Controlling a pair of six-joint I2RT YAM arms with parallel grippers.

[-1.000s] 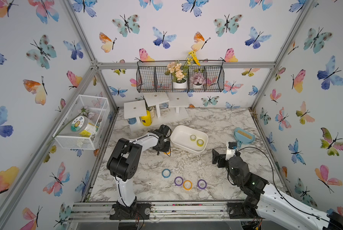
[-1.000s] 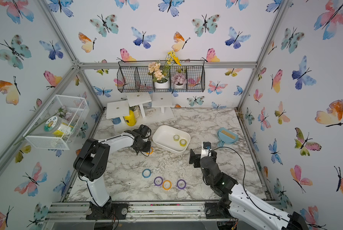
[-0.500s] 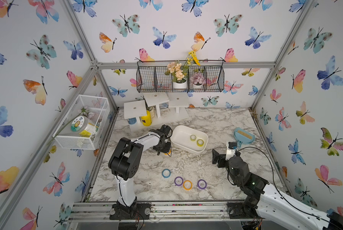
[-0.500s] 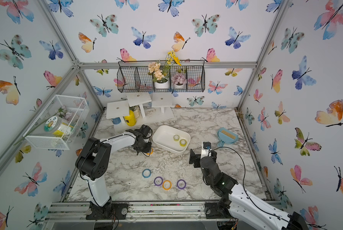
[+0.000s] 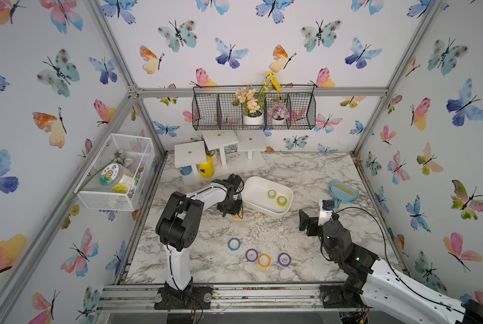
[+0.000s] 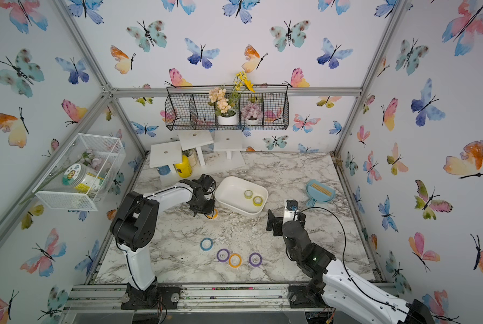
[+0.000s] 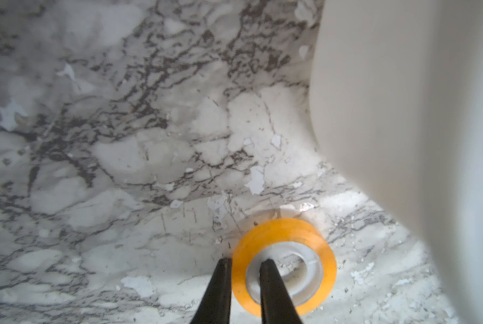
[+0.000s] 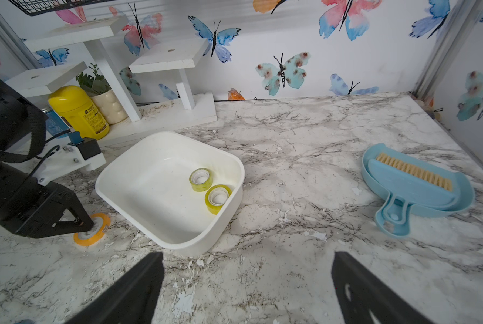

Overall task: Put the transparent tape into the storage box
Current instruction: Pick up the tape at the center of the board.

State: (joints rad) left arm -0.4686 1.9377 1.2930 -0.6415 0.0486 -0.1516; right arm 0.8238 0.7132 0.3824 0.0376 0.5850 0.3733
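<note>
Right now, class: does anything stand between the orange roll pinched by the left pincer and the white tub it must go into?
Nothing visible does. The orange roll, wall pinched by the left pincer, lies on bare marble beside the white tub; only the tub's own low wall must be cleared.

Print on the yellow bottle (image 8: 79, 112) is too small to read.

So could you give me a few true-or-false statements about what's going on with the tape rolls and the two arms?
1. Two yellow-green rolls lie in the white tub. True.
2. The left gripper pinches the wall of an orange roll beside the tub. True.
3. The right gripper holds a purple roll. False: it is open and empty.
4. The blue roll is inside the tub. False: it lies on the marble table.
</note>
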